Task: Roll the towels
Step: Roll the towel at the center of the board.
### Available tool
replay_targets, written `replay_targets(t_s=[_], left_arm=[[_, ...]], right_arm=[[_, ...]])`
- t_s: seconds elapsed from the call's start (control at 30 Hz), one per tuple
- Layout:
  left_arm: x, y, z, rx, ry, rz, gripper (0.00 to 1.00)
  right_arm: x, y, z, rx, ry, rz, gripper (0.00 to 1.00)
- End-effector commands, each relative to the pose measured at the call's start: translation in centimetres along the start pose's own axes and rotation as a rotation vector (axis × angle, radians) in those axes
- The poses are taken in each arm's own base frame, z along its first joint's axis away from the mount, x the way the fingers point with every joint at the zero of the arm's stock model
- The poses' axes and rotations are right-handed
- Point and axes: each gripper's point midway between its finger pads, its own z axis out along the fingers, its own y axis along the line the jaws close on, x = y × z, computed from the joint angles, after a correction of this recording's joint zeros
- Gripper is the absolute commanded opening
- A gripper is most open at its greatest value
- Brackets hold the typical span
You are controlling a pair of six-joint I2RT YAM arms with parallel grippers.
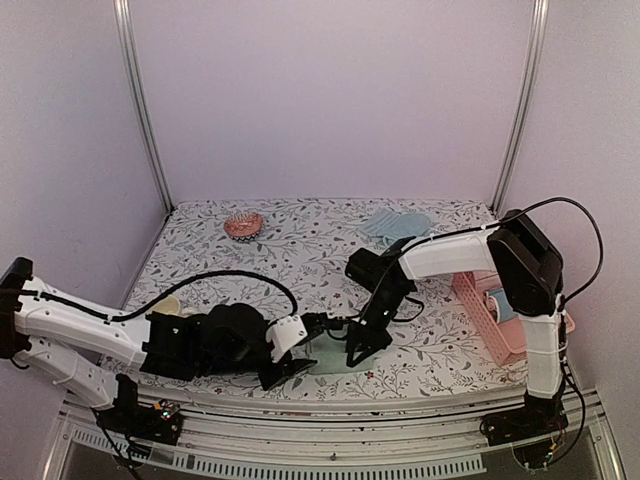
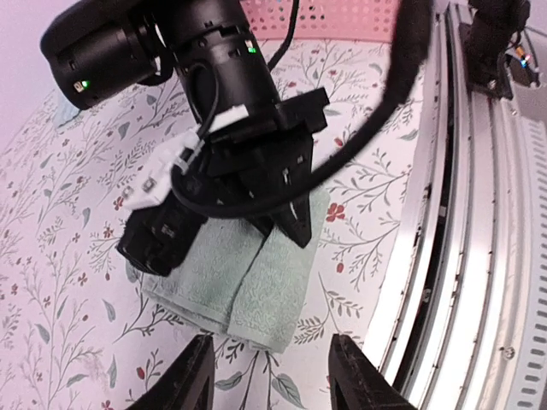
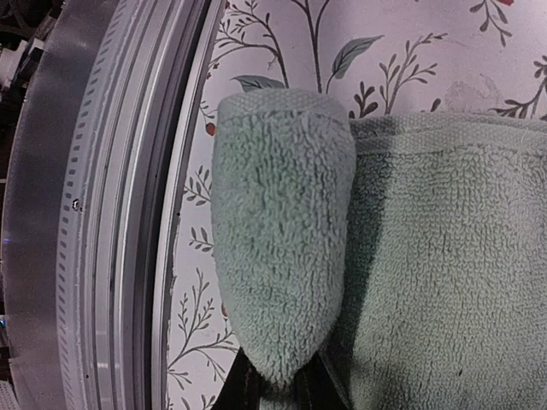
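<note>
Near the front edge of the flower-patterned table [image 1: 300, 215], just beside the metal rail [image 3: 102, 213], the sage green towel [image 2: 248, 295] lies partly rolled, with a thick rounded fold along one side touching a flatter folded part. The right gripper [image 3: 275, 389] comes down on it from above. Its jaws pinch the rounded fold, whose terry rises between the dark fingers in the right wrist view. The left gripper [image 2: 273, 376] hovers just off the towel's end, its jaws spread with only the patterned cloth between them, gripping nothing. At the back right of the table the light blue towel [image 1: 395, 222] lies flat, well apart from both arms. A pink basket [image 1: 490, 315] stands at the table's right edge.
</note>
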Motion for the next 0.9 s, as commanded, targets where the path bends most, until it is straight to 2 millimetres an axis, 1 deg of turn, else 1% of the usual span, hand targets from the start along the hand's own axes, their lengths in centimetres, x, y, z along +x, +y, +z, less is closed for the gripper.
replay_targets(t_s=[0.0,0.1,0.17,0.2,0.3,0.43,0.5,0.57,0.63,0.7,0.77,0.87], left_arm=[[1.6,1.0,1.0,-0.200,0.061,0.114,0.43],[1.4,-0.9,2.3,-0.156,0.055,0.179,0.42],[1.4,-1.6,3.5,-0.136,0.072,0.215,0.44],[1.8,-1.6,4.1,-0.148,0.095,0.243,0.45],[2.2,-1.9,5.7,-0.152,0.139,0.315,0.53],[3.0,-3.0,7.5,-0.099,0.180,0.391,0.54],[3.8,-3.6,8.3,-0.065,0.220,0.426,0.53],[4.7,-3.6,9.2,-0.050,0.263,0.434,0.50],[5.1,-2.7,9.7,-0.096,0.285,0.425,0.47],[5.0,-2.4,9.9,-0.095,0.277,0.400,0.46],[5.0,-2.3,9.9,-0.086,0.265,0.384,0.40],[5.2,-2.3,10.0,-0.065,0.270,0.369,0.31]], right_arm=[[5.1,1.3,2.9,-0.162,0.160,0.169,0.04],[5.9,1.2,3.6,-0.184,0.186,0.189,0.04],[6.1,1.1,3.8,-0.187,0.189,0.194,0.05],[6.1,1.1,3.8,-0.187,0.187,0.195,0.05],[6.1,1.0,3.7,-0.183,0.184,0.199,0.05],[6.0,0.8,3.7,-0.178,0.185,0.202,0.05],[6.0,0.8,3.6,-0.176,0.183,0.203,0.05],[5.9,0.8,3.6,-0.175,0.183,0.203,0.06],[5.9,0.8,3.5,-0.173,0.181,0.203,0.06],[5.6,0.9,3.3,-0.168,0.173,0.197,0.07],[5.1,1.0,2.8,-0.161,0.160,0.183,0.10],[4.0,1.5,1.5,-0.160,0.133,0.168,0.18]])
